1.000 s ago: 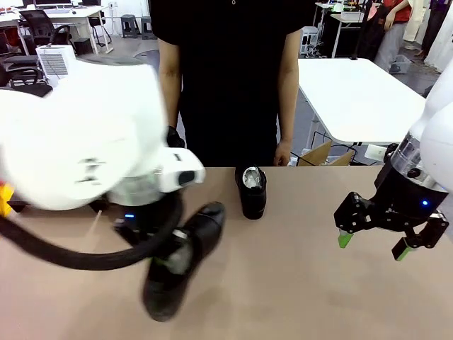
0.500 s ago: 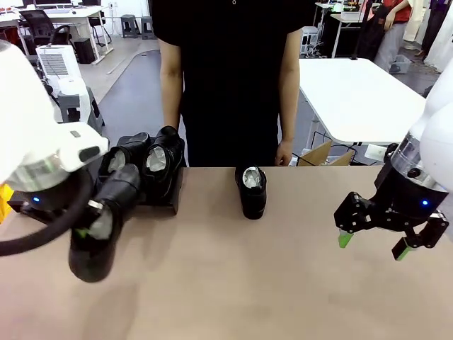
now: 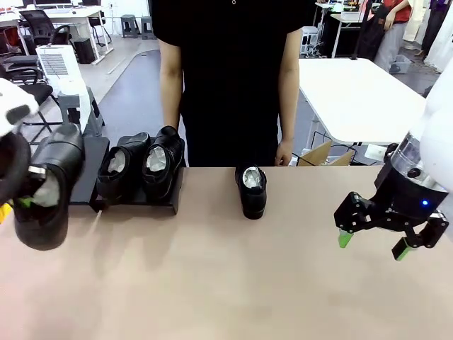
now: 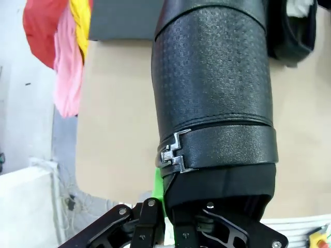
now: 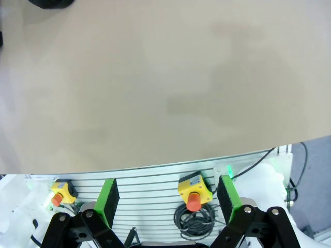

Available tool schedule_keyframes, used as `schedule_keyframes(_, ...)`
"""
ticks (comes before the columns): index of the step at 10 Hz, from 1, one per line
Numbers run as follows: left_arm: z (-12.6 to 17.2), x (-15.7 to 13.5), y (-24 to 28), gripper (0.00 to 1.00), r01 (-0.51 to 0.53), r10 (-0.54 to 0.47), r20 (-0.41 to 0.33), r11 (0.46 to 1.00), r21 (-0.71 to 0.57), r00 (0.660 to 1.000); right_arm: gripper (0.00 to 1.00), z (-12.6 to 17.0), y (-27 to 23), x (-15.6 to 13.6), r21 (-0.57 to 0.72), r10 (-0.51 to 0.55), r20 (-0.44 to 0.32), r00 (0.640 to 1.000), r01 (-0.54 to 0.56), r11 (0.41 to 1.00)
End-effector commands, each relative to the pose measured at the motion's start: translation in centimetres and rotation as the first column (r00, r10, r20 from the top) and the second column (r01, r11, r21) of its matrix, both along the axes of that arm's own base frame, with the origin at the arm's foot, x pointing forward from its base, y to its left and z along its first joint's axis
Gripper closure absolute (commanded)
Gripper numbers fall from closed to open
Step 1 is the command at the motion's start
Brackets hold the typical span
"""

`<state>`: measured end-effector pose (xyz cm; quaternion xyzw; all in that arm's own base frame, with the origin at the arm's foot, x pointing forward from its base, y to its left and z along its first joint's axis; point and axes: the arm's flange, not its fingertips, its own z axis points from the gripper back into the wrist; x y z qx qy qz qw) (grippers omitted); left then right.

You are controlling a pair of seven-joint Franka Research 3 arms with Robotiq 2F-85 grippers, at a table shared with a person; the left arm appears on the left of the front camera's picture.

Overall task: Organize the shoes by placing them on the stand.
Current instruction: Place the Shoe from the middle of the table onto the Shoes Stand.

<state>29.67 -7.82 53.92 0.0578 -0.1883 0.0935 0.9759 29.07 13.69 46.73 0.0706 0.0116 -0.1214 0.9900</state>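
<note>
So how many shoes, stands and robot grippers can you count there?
Shoes: 4
Stand: 1
Grippers: 2, the left gripper and the right gripper
Total: 7

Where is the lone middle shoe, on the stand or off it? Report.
Off. The lone shoe stands on the bare table, apart from the stand, which holds two other shoes.

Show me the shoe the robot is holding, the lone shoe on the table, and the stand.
Held shoe (image 4: 212, 93): left wrist view, textured leather upper.
Lone shoe (image 3: 251, 198): front view, toe end.
Stand (image 3: 90, 176): front view, bare left platform.
</note>
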Motion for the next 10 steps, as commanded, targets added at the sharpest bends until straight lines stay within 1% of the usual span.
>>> schedule_keyframes(1,-2.1,0.6,2.8,1.00,-0.007,0.011,0.072,0.998,-0.055,0.997,0.00,0.2,-0.2,0.3,0.014,0.016,-0.003,1.000,-0.016,1.000)
schedule_keyframes(2,-2.2,1.6,2.2,1.00,-0.050,0.058,0.076,0.993,-0.107,0.995,0.00,0.2,-0.2,0.3,0.014,0.016,-0.003,1.000,-0.016,1.000)
schedule_keyframes(3,0.3,0.6,1.4,1.00,-0.022,0.023,0.028,0.999,-0.025,0.999,0.00,0.2,-0.2,0.3,0.014,0.016,-0.003,1.000,-0.016,1.000)
schedule_keyframes(5,0.3,0.6,1.4,1.00,-0.022,0.023,0.028,0.999,-0.025,0.999,0.00,0.2,-0.2,0.3,0.014,0.016,-0.003,1.000,-0.016,1.000)
schedule_keyframes(6,-0.2,1.5,1.9,1.00,-0.034,0.036,0.028,0.998,-0.047,0.999,0.00,0.2,-0.2,0.3,0.014,0.016,-0.003,1.000,-0.016,1.000)
schedule_keyframes(7,-1.0,2.2,1.3,1.00,0.031,-0.031,0.056,0.999,0.012,0.998,0.00,0.2,-0.2,0.3,0.014,0.016,-0.003,1.000,-0.016,1.000)
schedule_keyframes(8,-0.6,3.5,3.2,1.00,0.009,-0.010,0.122,1.000,0.016,0.992,0.00,0.2,-0.2,0.3,0.014,0.016,-0.003,1.000,-0.016,1.000)
schedule_keyframes(9,-0.3,5.2,5.1,1.00,0.048,-0.055,0.207,0.998,0.037,0.977,0.00,0.2,-0.2,0.3,0.014,0.016,-0.003,1.000,-0.016,1.000)
schedule_keyframes(10,-0.3,7.3,7.1,1.00,0.201,-0.205,0.222,0.979,0.042,0.953,0.00,0.2,-0.2,0.3,0.014,0.016,-0.003,1.000,-0.016,1.000)
